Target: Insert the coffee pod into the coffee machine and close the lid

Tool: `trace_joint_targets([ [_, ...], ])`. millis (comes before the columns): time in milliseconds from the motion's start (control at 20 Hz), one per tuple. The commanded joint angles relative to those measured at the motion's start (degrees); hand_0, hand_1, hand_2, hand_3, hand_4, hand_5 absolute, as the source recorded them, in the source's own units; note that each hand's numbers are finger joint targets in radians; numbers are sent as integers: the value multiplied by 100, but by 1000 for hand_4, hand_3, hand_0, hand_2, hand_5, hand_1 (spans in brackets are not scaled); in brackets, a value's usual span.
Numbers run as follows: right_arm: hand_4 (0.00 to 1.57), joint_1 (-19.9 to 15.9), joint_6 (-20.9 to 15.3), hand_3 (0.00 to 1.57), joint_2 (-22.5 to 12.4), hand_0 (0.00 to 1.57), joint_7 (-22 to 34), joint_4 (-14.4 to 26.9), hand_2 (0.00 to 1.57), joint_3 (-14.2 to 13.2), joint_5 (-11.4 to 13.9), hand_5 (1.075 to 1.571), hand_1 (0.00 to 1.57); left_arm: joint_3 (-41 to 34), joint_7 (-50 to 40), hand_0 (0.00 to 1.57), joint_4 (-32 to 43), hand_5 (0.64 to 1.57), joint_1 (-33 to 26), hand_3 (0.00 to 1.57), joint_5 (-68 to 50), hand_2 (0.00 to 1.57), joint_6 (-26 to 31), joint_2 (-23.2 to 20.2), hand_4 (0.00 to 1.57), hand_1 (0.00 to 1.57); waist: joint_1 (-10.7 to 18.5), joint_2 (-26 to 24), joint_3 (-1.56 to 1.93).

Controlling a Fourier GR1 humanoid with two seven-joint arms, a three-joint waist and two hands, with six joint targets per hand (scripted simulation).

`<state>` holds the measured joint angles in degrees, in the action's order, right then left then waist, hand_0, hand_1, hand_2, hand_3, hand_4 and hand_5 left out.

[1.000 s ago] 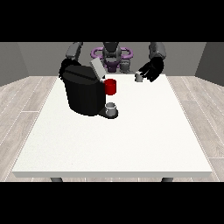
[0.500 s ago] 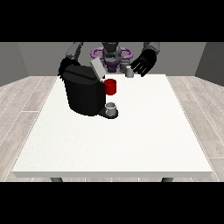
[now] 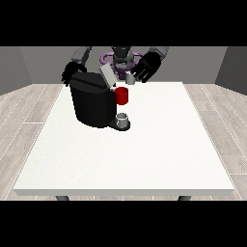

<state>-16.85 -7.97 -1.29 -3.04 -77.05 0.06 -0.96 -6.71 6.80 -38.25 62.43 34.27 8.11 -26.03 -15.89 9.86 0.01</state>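
Note:
A black coffee machine [image 3: 94,103] stands on the white table [image 3: 144,154] left of centre. Its grey lid [image 3: 107,75] is tilted up and open. A red part [image 3: 122,95] sticks out of its front, above a small grey cup [image 3: 122,118] on the drip tray. The hand at the view's right [image 3: 147,65] is raised beside the lid, its fingers curled on a small grey coffee pod [image 3: 129,77]. The pod hangs just right of the open lid, above the red part. The hand at the view's left [image 3: 72,72] hovers at the machine's back left corner with relaxed fingers, holding nothing.
The robot's torso [image 3: 123,55] is behind the table's far edge. A wooden floor surrounds the table. White table surface stretches right of the machine and towards the camera.
The hand at the view's right has carried the pod up and to the left, closer to the open lid. The other hand and the machine have hardly moved.

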Motion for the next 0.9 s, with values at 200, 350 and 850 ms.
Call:
trace_joint_targets([
  [200, 548, -399, -216, 0, 16, 0, 196, -318, 0, 17, 128, 1571, 0, -40, -95, 1265, 125, 1571, 333, 1236, 158, 1297, -285, 34, 485, 1265, -213, 414, -2],
  [350, 459, 61, 76, 0, -257, 0, -13, -89, 0, -264, -92, 1571, 0, 89, 73, 1307, 13, 1571, -43, 1239, 129, 1328, -132, 270, 487, 1307, 13, 100, 1],
  [850, 530, 102, -34, 0, -90, 0, 44, -359, 0, -117, -28, 1571, 0, -14, 136, 1251, 237, 1571, 231, 1208, 235, 1294, 11, -85, 506, 1251, -137, 314, -1],
])
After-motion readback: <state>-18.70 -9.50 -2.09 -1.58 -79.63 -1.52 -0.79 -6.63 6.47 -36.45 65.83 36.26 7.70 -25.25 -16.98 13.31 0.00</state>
